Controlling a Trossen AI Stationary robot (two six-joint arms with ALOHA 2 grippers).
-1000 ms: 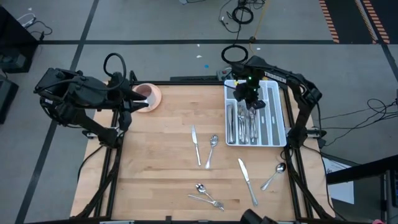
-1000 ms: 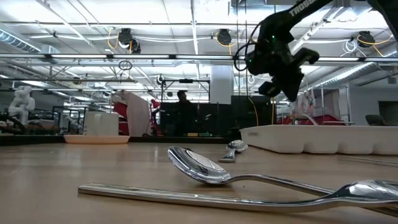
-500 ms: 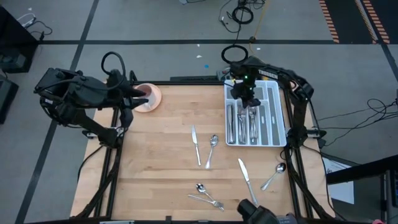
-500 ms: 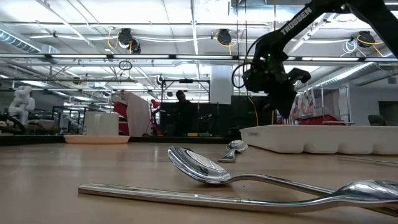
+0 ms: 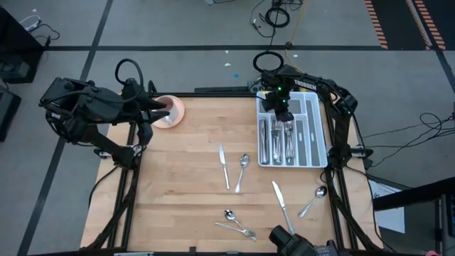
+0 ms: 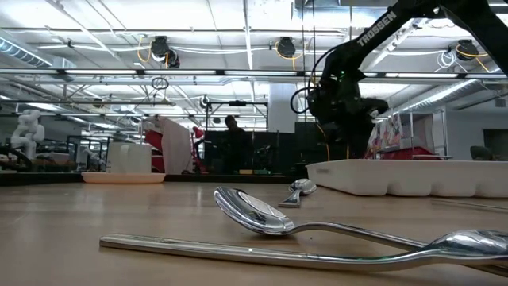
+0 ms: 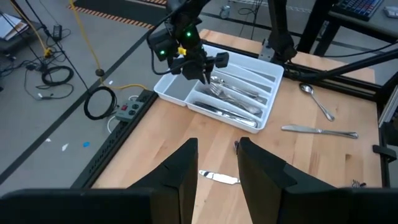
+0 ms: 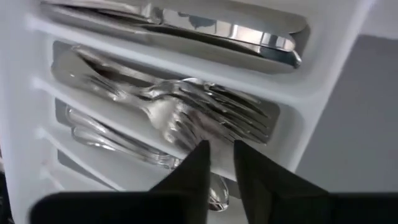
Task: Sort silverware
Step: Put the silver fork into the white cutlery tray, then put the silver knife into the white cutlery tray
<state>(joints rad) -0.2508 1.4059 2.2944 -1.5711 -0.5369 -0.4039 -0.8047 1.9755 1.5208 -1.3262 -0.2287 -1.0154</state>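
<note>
The silverware lies partly in the white divided tray (image 5: 321,142) at the far right, where knives and forks (image 8: 205,115) fill separate compartments. On the table lie a knife (image 5: 224,165), a spoon (image 5: 242,171), a second knife (image 5: 282,206), a second spoon (image 5: 313,202), and a spoon and fork (image 5: 234,224) together. My right gripper (image 8: 221,163) points down into the tray's far end, just over the forks. Its fingers are a little apart with nothing between them. My left gripper (image 7: 216,165) hangs open and empty, high over the far left corner.
A pink cup on its saucer (image 5: 178,107) sits at the far left corner, under my left gripper. A dark object (image 5: 291,245) juts over the near edge beside the second knife. Bare wood lies between the tray and the saucer.
My right gripper has sunk toward the tray and shifted a little toward its far end, ending low over the fork compartment. A dark object has come into view at the table's near edge.
</note>
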